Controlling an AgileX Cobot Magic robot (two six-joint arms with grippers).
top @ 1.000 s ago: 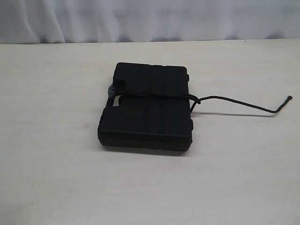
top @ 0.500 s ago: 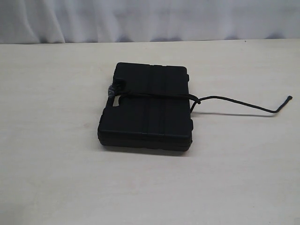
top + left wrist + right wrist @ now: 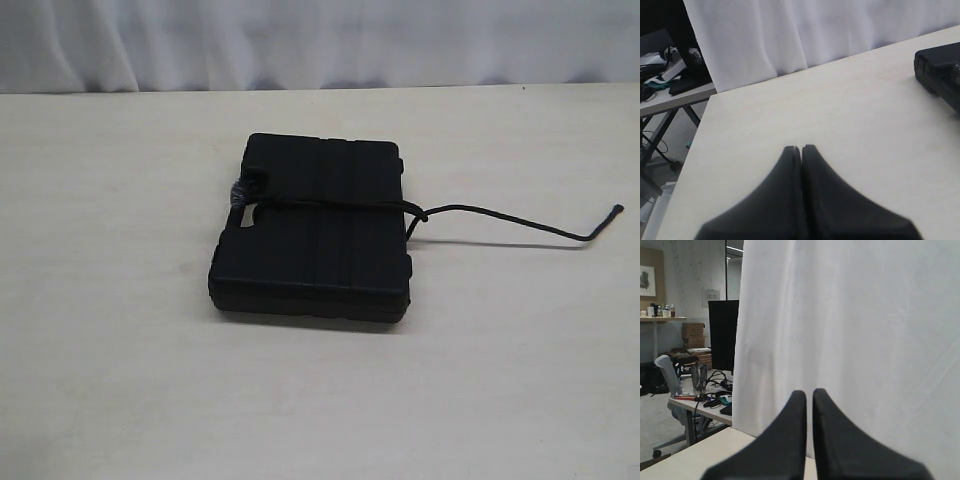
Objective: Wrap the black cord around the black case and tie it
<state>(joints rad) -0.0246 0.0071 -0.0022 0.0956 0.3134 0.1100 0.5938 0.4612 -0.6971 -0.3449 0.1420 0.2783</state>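
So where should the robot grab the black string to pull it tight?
Probably the loose tail of the black cord, midway along, where it lies flat on the table right of the black case. Come down from above with the right gripper, fingers straddling it. There it's clear of the case; by the knot it hugs the edge.

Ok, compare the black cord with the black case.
The black case is a broad, flat rectangular box; the black cord is a thin line. The case lies compactly mid-table; the cord crosses its lid, then trails rightward in the exterior view across the table to a free end. Both are black and touch each other.
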